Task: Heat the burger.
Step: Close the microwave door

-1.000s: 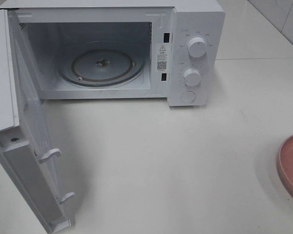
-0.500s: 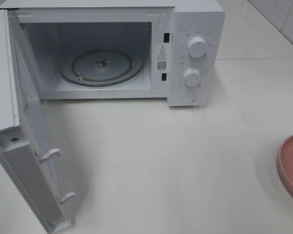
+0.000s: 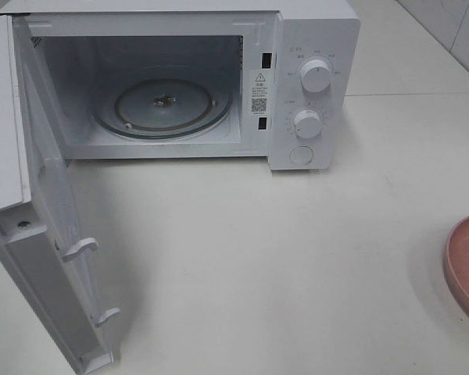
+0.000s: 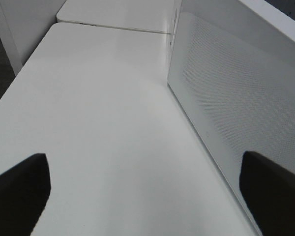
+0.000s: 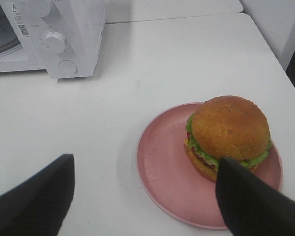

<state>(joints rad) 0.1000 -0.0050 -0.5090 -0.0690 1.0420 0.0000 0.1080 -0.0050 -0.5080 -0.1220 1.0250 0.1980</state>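
Right wrist: microwave [image 5: 54,37] beyond plate [image 5: 162,167].

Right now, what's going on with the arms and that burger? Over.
Both grippers open, empty: left beside the microwave door, right above the plate. Burger on plate, untouched. Microwave open, nothing blocking.

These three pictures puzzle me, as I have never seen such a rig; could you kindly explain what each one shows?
A two-armed robot works at a white table. The overhead picture shows a white microwave with its door swung open and its glass turntable bare; a pink plate peeks in at the right edge. The other two pictures come from cameras on the wrists. The left pincer is open beside the door, holding nothing. The right pincer is open above the plate, where the burger sits, not yet gripped.
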